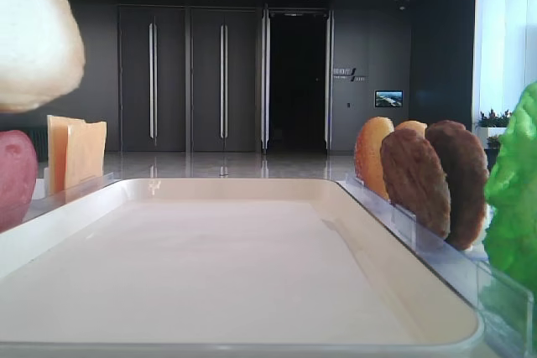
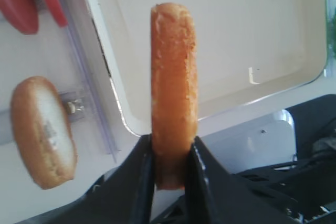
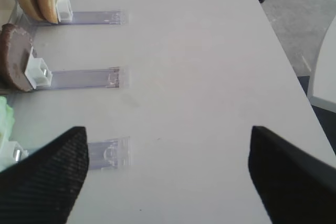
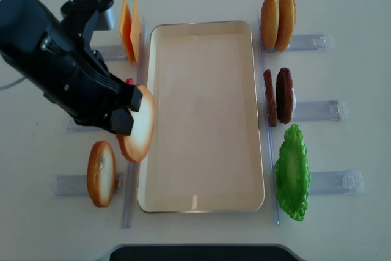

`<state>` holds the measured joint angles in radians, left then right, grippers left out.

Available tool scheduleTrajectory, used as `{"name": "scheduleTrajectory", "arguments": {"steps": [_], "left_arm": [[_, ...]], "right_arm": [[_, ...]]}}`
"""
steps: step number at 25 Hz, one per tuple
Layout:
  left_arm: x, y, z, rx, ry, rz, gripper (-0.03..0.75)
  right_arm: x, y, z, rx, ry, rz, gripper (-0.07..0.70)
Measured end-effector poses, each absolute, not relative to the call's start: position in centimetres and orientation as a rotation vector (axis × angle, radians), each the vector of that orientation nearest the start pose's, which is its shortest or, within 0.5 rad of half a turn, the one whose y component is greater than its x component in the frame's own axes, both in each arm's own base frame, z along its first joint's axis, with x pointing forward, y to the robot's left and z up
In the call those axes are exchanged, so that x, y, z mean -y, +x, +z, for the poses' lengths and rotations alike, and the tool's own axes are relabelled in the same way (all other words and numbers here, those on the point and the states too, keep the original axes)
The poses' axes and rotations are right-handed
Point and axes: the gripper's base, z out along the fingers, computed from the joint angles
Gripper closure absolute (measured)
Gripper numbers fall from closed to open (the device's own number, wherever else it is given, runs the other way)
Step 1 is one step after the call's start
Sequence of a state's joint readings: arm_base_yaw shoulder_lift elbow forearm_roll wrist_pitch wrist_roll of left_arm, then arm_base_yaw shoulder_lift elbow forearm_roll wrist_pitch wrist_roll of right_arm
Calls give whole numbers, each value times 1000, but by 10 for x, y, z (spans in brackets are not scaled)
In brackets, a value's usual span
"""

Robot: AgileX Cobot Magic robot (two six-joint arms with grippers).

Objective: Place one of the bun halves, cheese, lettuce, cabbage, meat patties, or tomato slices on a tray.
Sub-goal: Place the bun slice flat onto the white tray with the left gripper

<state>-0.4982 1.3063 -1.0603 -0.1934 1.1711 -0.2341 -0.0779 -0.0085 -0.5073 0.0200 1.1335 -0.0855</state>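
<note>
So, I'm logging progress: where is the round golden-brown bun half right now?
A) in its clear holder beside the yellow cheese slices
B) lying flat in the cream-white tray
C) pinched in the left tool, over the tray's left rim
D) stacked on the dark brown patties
C: the left tool pinches the round golden-brown bun half on edge above the left rim of the cream-white rectangular tray.

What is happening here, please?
The left claw is shut on a bun half, holding it on edge over the left rim of the cream tray, which has no food on it yet. A second bun half stands in its holder on the table. The cheese, the meat patties, the lettuce and two more buns wait beside the tray. The right claw hangs open and empty.
</note>
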Motion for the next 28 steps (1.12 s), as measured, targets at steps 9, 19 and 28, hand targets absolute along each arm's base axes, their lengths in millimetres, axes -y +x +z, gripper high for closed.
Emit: {"name": "scheduleTrajectory", "arguments": {"steps": [9,19,28], "left_arm": [[99,207,265,-2925,207,-801,589],[87,215,244,-2841,257,-1072,589],[97,242,211,-2825,178,-1223,589]], "right_arm": [[-2,-10,273,-2102,-10,-74,45],[-2,-10,273,-2102,-10,-74,45],[-2,-10,273,-2102,-10,-74,45]]}}
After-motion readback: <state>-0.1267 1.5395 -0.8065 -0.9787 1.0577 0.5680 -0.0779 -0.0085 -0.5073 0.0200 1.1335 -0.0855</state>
